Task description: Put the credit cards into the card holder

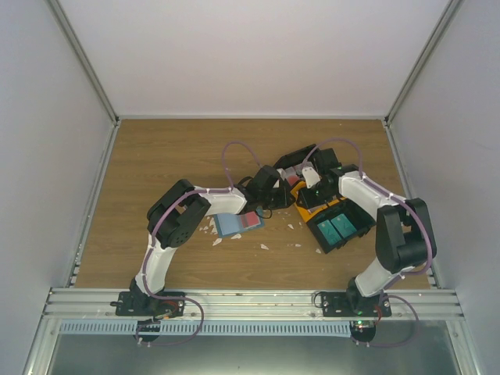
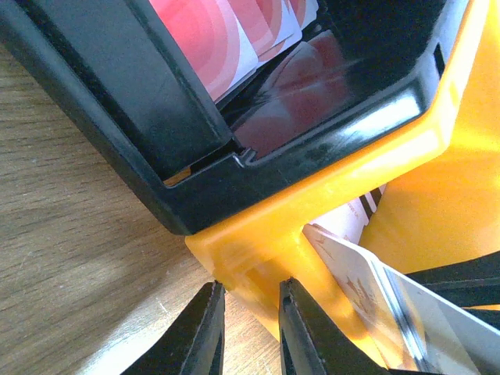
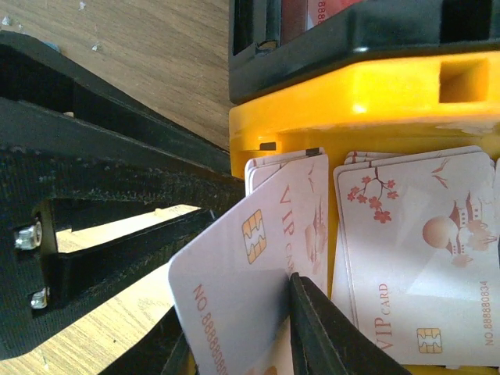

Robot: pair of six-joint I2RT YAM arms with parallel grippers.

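Observation:
My right gripper [image 3: 273, 332] is part open around one white credit card [image 3: 242, 266] with a chip. The card is tilted above the left stack in the orange bin [image 3: 391, 101]. More credit cards [image 3: 422, 250] lie flat in that bin. The tilted card also shows in the left wrist view [image 2: 375, 293]. My left gripper [image 2: 250, 328] has narrow jaws part open at the orange bin's corner [image 2: 258, 250]. The blue card holder [image 1: 229, 226] lies on the table left of the bins, with a red patch [image 1: 251, 222] at its right end. Both grippers [image 1: 269, 187] [image 1: 312, 181] meet at the bins.
A black bin [image 2: 117, 94] with red-patterned cards [image 2: 203, 39] abuts the orange bin's far side. A black bin with teal cards [image 1: 340, 229] sits in front of the orange bin [image 1: 306, 209]. White scraps [image 1: 211, 231] lie near the card holder. Enclosure walls surround the wooden table [image 1: 172, 156].

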